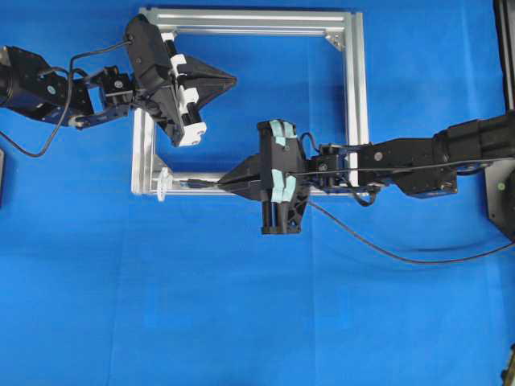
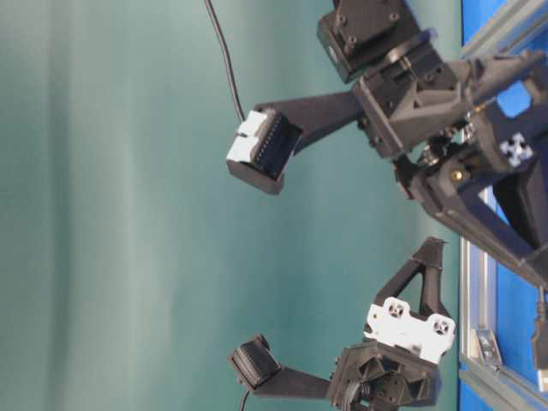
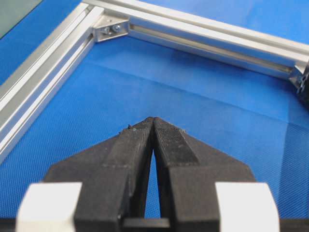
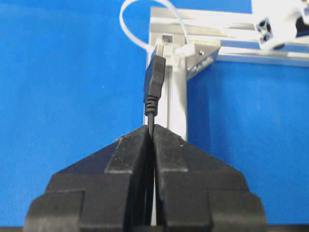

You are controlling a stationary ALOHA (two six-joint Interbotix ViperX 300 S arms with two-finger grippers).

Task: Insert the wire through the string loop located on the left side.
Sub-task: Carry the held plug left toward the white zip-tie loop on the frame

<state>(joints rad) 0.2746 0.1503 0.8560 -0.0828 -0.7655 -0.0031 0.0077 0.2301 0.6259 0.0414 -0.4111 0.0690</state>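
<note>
Brushed aluminium frame [image 1: 355,88]; matt blue cloth [image 1: 241,322]; ridged black plastic claw [image 3: 153,121] pads.

Robotics laboratory bench, probably a test cell: two black tabletop arms [image 1: 48,84] over a blue cloth-covered table [image 1: 241,322], a square aluminium frame [image 1: 356,88] as fixture, and a plain teal backdrop [image 2: 111,214] behind, blurred.

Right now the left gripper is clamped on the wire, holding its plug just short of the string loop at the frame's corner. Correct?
Wrong arm. The right gripper is clamped on the wire, as the right wrist view shows; the left gripper is shut on nothing. The plug does sit just short of the string loop at the frame corner.
</note>
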